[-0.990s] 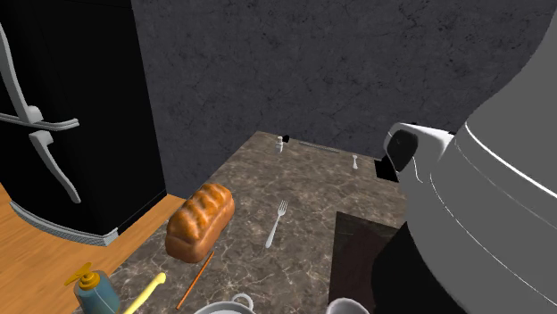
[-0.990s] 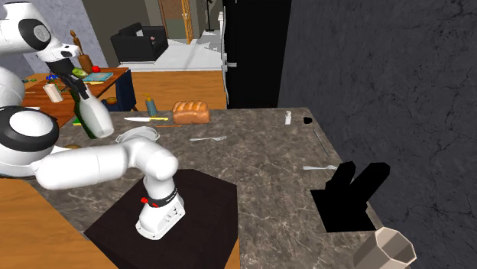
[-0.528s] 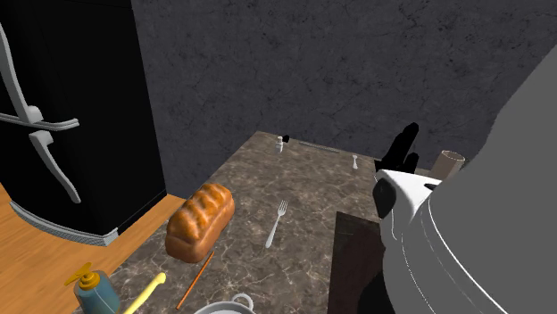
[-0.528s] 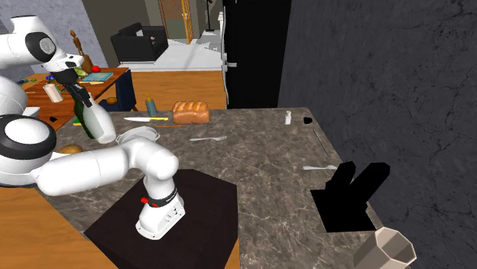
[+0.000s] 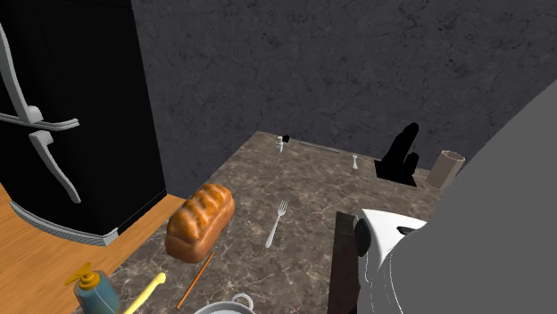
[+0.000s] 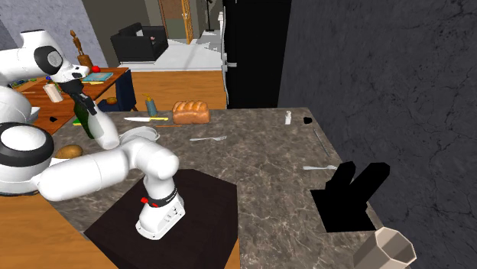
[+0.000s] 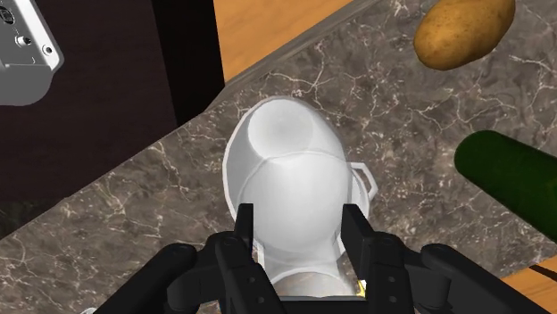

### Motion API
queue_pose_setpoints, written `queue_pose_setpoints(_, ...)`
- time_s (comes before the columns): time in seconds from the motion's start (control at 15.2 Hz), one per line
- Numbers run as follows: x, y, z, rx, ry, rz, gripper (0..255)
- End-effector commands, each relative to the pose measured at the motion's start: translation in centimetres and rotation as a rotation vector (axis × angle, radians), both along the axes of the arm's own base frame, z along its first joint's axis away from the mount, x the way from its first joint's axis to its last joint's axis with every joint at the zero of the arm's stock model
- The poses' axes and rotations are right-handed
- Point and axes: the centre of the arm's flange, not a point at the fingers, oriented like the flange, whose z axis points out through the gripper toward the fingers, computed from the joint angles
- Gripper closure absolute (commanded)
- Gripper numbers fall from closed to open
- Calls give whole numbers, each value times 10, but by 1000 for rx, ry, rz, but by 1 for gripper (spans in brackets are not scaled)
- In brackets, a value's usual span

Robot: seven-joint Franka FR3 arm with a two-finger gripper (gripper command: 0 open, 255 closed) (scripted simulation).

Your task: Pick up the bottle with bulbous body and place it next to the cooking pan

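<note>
Grip looks firm: the all-black two-finger gripper (image 7: pixel 299 216) has its jaws pinching a plain white bottle with a bulbous, egg-like body (image 7: pixel 287 174), one finger pressed to each flank. The bottle reaches out ahead of the jaws, its rounded end farthest from them. Straight beyond it, a whitish round cooking pan (image 7: pixel 365 182) peeks out around the bottle's outline, a small loop handle showing on one side. All this hangs over a dark marbled stone counter (image 7: pixel 134 214). Off to one side of the jaws lie a brown potato (image 7: pixel 464 32) and, nearer, a dark green rounded thing (image 7: pixel 511 178) I cannot name. To the other side sits the black box stand (image 7: pixel 107 125). From across the room the bottle is held tilted, with a golden-brown bread loaf (image 6: pixel 190 112) well beyond the jaws.
</note>
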Motion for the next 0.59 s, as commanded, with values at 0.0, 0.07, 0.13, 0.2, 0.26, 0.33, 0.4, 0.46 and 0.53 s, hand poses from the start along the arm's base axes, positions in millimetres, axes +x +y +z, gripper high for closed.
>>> queue_pose_setpoints(0.0, -1, 0, -10, 1, 0, 0, 255)
queue_pose_setpoints(0.07, -1, 0, -15, 1, 0, 0, 255)
queue_pose_setpoints(0.13, -1, 0, -21, 1, 0, 0, 255)
queue_pose_setpoints(0.2, -1, 0, -26, 1, 0, 0, 255)
queue_pose_setpoints(0.26, -1, 0, -31, 1, 0, 0, 255)
queue_pose_setpoints(0.33, -1, 0, -37, 1, 0, 0, 255)
queue_pose_setpoints(0.4, -1, 0, -42, 1, 0, 0, 255)
queue_pose_setpoints(0.46, -1, 0, -47, 1, 0, 0, 255)
queue_pose_setpoints(0.53, -1, 0, -52, 1, 0, 0, 255)
